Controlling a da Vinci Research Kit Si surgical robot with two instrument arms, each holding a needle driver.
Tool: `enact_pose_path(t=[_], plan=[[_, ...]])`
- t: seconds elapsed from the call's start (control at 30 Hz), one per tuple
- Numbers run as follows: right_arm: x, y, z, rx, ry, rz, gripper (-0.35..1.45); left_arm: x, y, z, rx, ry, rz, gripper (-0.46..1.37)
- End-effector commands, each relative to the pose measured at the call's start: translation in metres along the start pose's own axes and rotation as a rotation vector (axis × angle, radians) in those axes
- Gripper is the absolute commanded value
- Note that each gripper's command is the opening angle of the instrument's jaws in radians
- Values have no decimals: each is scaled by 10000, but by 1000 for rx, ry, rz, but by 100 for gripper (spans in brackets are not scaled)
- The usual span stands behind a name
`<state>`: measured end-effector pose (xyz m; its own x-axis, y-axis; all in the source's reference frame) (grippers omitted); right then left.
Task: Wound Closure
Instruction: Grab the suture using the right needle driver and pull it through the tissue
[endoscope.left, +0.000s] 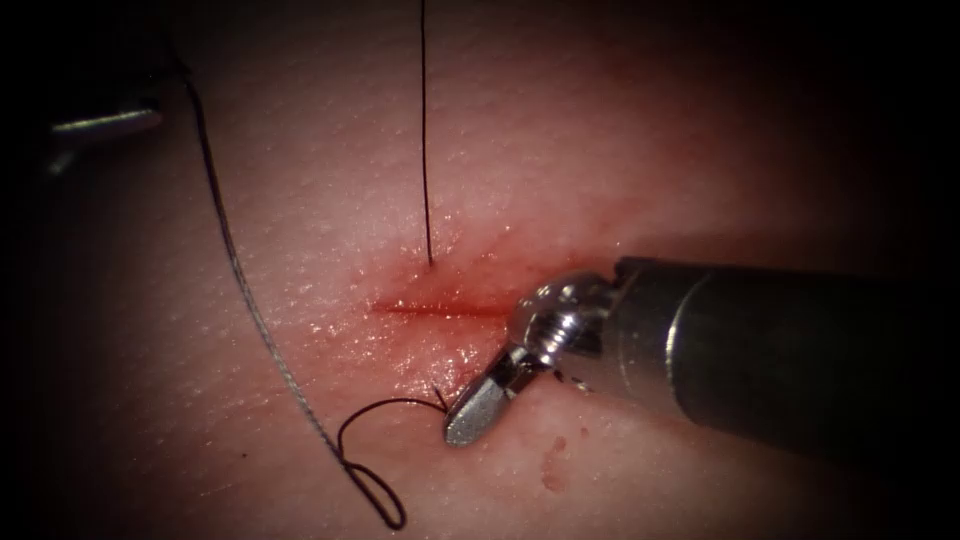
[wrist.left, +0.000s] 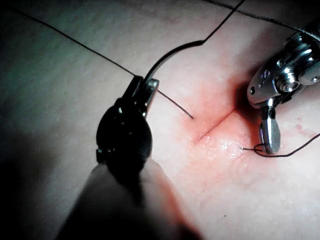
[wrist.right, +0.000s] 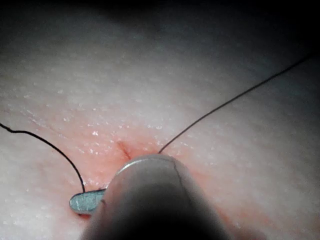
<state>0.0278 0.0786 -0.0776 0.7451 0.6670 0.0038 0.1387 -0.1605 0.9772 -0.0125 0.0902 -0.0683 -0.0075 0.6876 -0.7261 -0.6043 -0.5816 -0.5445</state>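
So far your thread (endoscope.left: 426, 150) crosses the cut (endoscope.left: 440, 309) once; no knot yet. Your left tool (wrist.left: 148, 86) grips the needle (wrist.left: 172, 54) near its tip end, clear of the tissue (endoscope.left: 330, 200). Your right tool (endoscope.left: 480, 405), jaws closed, pinches thread below the cut.

Thread (endoscope.left: 262, 330) lies looped on the tissue (endoscope.left: 300, 150).

The right arm's tool (endoscope.left: 478, 412) ends in a short, flat, silvery blade-like tip with a finely textured face. Behind it sits a polished, rounded metal wrist (endoscope.left: 560, 320) with a small pivot screw, joined to a thick, dark, matte cylindrical shaft (endoscope.left: 780, 360). The left arm's tool (wrist.left: 145, 92) is darker: black jaws on a bulbous black wrist housing (wrist.left: 124, 137).
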Motion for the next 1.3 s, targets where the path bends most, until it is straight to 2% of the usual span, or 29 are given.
enact_pose_path(t=[0.03, 0.27, 1.3], plan=[[1, 1, 1, -2, 1, -3, -35, 1, 0, 2, -9, -1, 1, -35], [-4, 3, -1, 5, 24, -1, -35, 2, 1, 6, -13, -1, 5, -35], [-4, 3, -1, 5, 24, -1, -35, 2, 1, 6, -13, -1, 5, -35]])
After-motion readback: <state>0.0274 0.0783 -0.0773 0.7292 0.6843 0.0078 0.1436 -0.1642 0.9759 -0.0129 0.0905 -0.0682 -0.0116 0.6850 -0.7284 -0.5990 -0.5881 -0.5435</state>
